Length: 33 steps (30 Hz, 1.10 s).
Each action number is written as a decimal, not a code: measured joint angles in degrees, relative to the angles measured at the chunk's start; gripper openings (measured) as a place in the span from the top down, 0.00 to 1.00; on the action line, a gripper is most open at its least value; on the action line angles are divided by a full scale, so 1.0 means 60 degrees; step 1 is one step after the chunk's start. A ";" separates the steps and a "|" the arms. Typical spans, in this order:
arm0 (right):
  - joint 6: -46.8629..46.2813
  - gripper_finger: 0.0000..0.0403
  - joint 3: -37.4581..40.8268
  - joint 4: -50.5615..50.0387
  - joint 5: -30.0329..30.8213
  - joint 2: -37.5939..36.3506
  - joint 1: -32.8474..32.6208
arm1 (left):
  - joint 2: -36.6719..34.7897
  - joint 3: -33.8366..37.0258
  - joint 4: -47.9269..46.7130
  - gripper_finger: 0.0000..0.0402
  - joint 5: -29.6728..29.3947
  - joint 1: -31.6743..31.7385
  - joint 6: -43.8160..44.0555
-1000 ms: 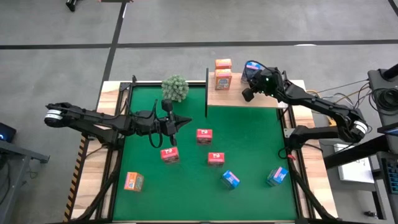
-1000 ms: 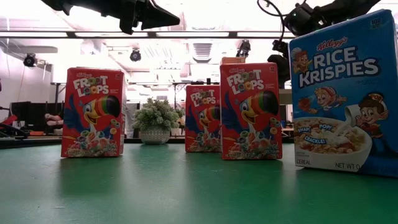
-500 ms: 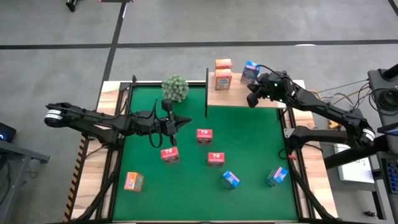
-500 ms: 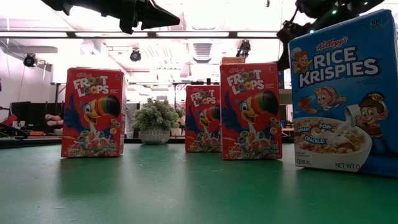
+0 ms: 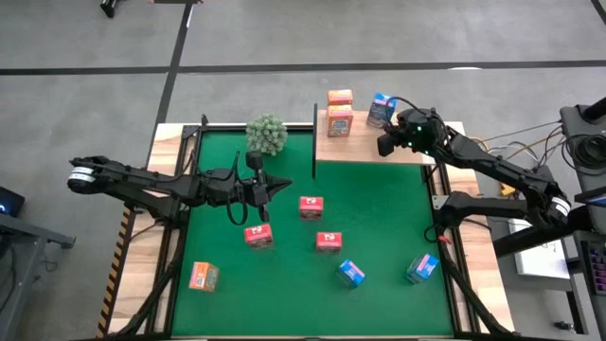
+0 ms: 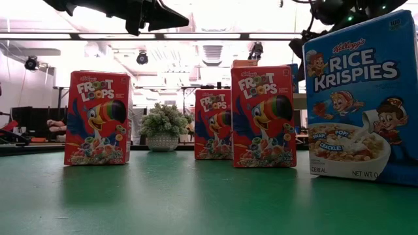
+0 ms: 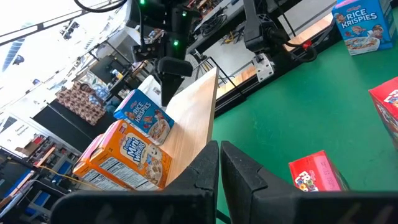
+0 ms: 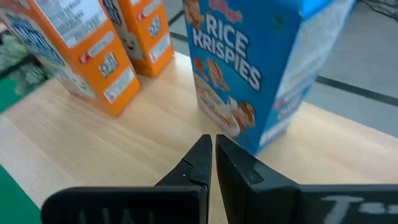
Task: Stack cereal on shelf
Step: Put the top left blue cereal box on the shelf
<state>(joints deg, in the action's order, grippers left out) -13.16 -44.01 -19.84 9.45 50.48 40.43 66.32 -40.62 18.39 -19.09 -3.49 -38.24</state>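
Right gripper: over the shelf, just beside the blue Rice Krispies box standing there; fingers pressed together, nothing between them. In its wrist view the fingertips point at the base of that box without touching it.
Left gripper: above the green mat, on the side of the shelf's black post away from the board; fingers clenched, empty.
Shelf: light wooden board at the mat's far edge; holds two orange boxes and the blue Rice Krispies box, which stands apart from the orange pair, towards the right arm's side.
Orange boxes, right wrist view: side by side, just beside the blue box.
Off the shelf, on the mat: three red Froot Loops boxes; two blue boxes; one orange box, farthest from the shelf.
Plant: round, green, near the shelf's black post, on the mat's far edge.
Low view: three Froot Loops boxes upright; Rice Krispies box closest to the camera.
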 joint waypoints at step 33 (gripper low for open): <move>0.0873 0.97 0.0004 0.0808 -0.0652 0.0546 0.1267 | 0.0000 0.0000 0.0000 1.00 -0.0003 0.0000 -0.0033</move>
<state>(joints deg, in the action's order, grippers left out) -7.92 -43.99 -14.99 5.54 53.76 48.03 66.32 -40.62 18.39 -19.11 -3.49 -38.44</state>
